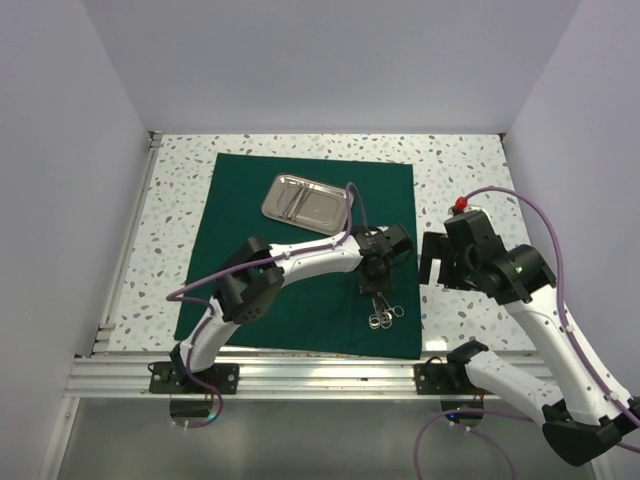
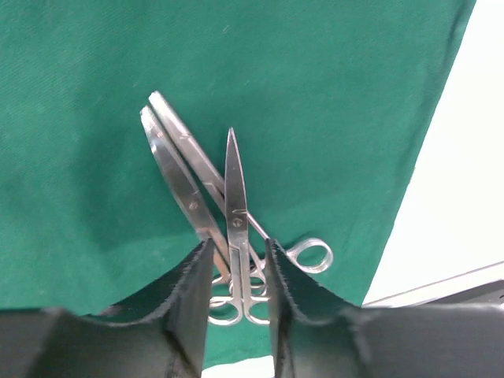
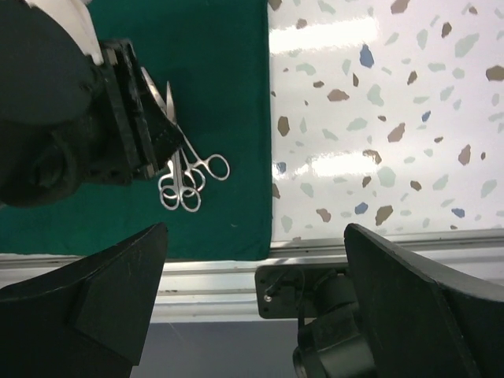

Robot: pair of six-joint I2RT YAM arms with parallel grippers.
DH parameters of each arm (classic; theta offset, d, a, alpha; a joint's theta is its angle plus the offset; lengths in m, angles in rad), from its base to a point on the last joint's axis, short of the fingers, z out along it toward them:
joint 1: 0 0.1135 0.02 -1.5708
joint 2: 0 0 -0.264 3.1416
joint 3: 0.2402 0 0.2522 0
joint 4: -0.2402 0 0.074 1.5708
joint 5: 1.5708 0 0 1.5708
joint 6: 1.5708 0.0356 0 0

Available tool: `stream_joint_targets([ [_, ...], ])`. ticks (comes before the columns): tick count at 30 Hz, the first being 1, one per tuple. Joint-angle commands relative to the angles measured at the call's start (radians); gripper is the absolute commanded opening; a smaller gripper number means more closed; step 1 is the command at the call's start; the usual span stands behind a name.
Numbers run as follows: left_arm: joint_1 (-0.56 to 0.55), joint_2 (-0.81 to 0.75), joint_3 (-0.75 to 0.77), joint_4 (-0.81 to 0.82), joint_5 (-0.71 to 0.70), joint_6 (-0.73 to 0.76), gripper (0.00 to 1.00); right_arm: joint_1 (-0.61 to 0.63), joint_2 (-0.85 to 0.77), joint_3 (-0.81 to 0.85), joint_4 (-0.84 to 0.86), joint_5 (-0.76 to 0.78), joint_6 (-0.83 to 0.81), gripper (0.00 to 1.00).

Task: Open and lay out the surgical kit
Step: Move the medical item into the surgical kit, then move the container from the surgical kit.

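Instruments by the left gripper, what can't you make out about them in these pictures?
- Left wrist view: the ring handles of the instruments overlap, so their count is unclear.
- Right wrist view: the left gripper hides most of the blades.
- Top view: the pile is too small to tell pieces apart, and the gripper covers its far end.

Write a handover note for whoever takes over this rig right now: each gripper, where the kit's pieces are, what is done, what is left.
Left gripper: partly open, straddling the piled instruments, apparently not clamping them.
Right gripper: wide open, empty, over the table right of the drape.
Drape: spread flat. Tray: on its far part, something thin inside. Instruments: overlapping, near the drape's near right corner.
Done: kit unwrapped, tray out.
Left: probably separate the instruments and lay them side by side.
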Motion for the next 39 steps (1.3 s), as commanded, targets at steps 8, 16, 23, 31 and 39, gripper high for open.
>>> stream_joint_targets([
  [8,0.148,-0.049,0.148,-0.100,-0.083,0.230,0.40,-0.005,0.002,-0.019,-0.041,0.047,0.064,0.98],
  [16,0.433,0.017,0.275,-0.107,-0.204,0.548,0.38,-0.004,0.114,0.085,-0.053,0.049,0.090,0.98],
  [23,0.618,0.175,0.477,-0.115,-0.174,0.619,0.36,-0.004,0.237,0.195,-0.070,0.064,0.118,0.98],
  [31,0.727,0.207,0.425,-0.077,-0.210,0.649,0.35,-0.004,0.298,0.229,-0.082,0.076,0.122,0.98],
  [39,0.756,0.204,0.384,-0.060,-0.237,0.685,0.33,-0.004,0.300,0.197,-0.084,0.072,0.121,0.98],
])
